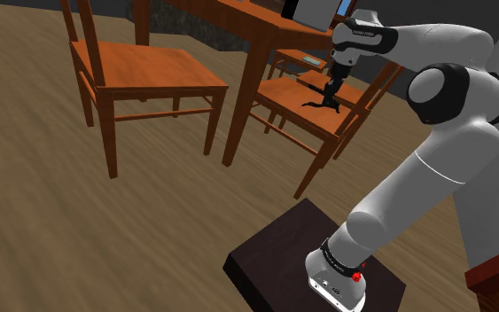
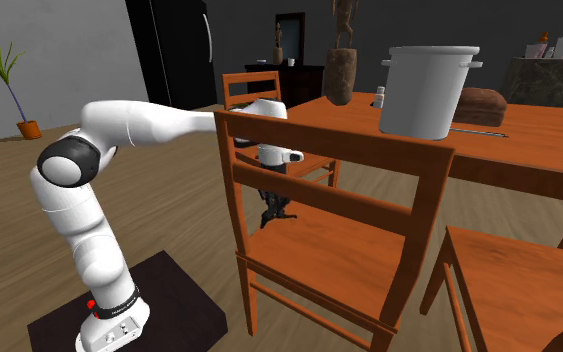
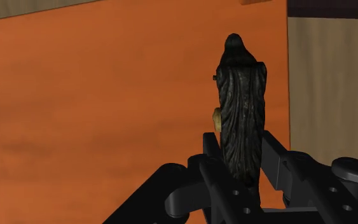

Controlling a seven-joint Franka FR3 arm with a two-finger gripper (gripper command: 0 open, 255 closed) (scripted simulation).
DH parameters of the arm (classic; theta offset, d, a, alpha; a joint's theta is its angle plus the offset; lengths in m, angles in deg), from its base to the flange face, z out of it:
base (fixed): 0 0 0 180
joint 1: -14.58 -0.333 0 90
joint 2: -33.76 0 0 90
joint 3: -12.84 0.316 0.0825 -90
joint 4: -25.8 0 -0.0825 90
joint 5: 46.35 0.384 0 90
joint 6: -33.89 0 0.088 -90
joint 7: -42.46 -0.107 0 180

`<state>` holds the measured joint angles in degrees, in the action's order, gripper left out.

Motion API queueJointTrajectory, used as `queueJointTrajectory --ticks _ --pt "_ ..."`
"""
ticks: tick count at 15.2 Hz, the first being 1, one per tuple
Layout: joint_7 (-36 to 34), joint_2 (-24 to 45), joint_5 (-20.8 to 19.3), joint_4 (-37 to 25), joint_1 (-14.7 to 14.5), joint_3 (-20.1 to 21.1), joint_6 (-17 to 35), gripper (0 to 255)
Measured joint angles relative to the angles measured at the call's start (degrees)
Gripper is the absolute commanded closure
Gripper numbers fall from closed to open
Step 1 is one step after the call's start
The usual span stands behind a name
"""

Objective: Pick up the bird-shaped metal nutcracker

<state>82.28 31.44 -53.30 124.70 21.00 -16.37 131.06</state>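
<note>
The bird-shaped nutcracker [image 3: 241, 102] is dark, almost black, with a ridged feathered back and a small brass-coloured part at its side. My gripper [image 3: 242, 159] is shut on it, a black finger pressed against each flank. In the shoulder view the gripper [image 1: 331, 91] points down with the nutcracker [image 1: 321, 105] low over the orange wooden chair seat [image 1: 283, 99]. I cannot tell whether it touches the seat. In the second exterior view the nutcracker [image 2: 274, 212] hangs under the gripper [image 2: 269, 198], behind the chair's backrest.
The chair stands tucked against a wooden table [image 1: 247, 22], its backrest [image 2: 329, 150] close beside my hand. A second chair [image 1: 141, 71] stands at the shoulder view's left. A grey pot [image 2: 429, 90] and a loaf [image 2: 477, 105] sit on the table. My dark stand [image 1: 283, 257] rests on wood floor.
</note>
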Motion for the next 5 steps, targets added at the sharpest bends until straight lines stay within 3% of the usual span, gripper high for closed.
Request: queueJointTrajectory --ticks 5 --pt "0.4 0.7 0.4 -4.1 0.0 0.0 -3.5 255"
